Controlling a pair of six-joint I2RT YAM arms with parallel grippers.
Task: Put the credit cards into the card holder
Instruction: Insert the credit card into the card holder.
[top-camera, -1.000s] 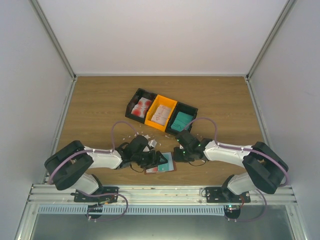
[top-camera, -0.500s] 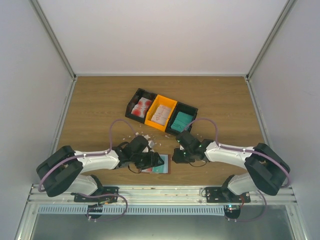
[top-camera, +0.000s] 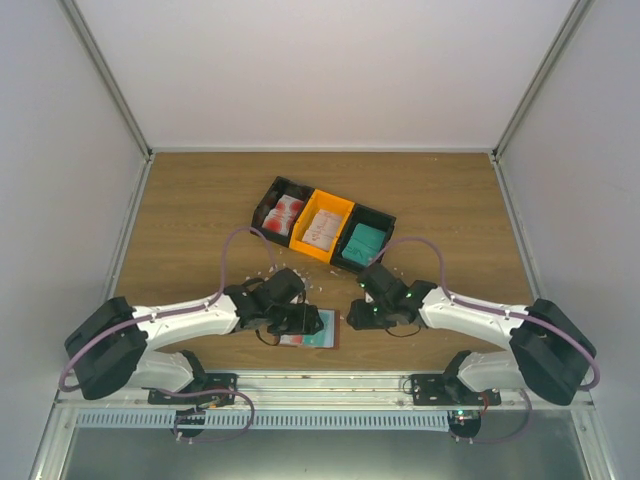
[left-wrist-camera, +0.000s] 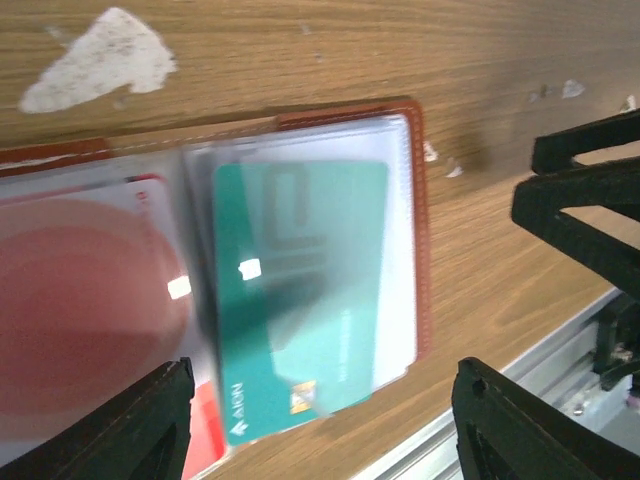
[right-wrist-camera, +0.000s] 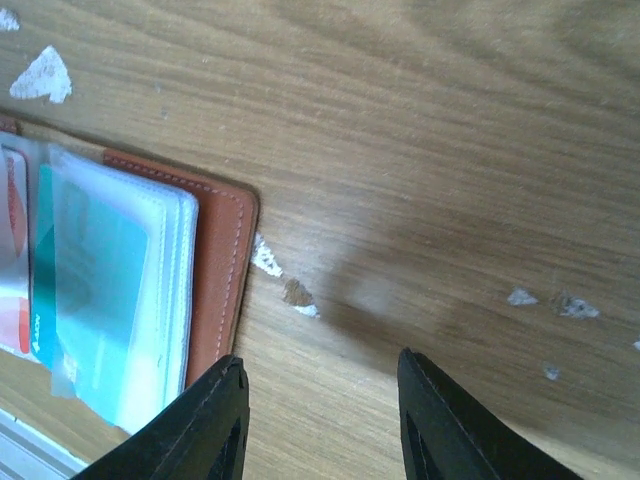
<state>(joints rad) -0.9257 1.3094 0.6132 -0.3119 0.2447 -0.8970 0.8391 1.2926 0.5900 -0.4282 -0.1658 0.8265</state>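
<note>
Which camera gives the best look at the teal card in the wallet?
Left wrist: the teal card fills mid-frame, face showing, slightly blurred. Right wrist catches only a strip behind clear sleeves; the top view shows a tiny teal patch.

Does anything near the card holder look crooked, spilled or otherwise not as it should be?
Yes. The teal card lies tilted in the open card holder, not square with its brown edge and seemingly only partly pushed in. White scraps litter the table around it.
</note>
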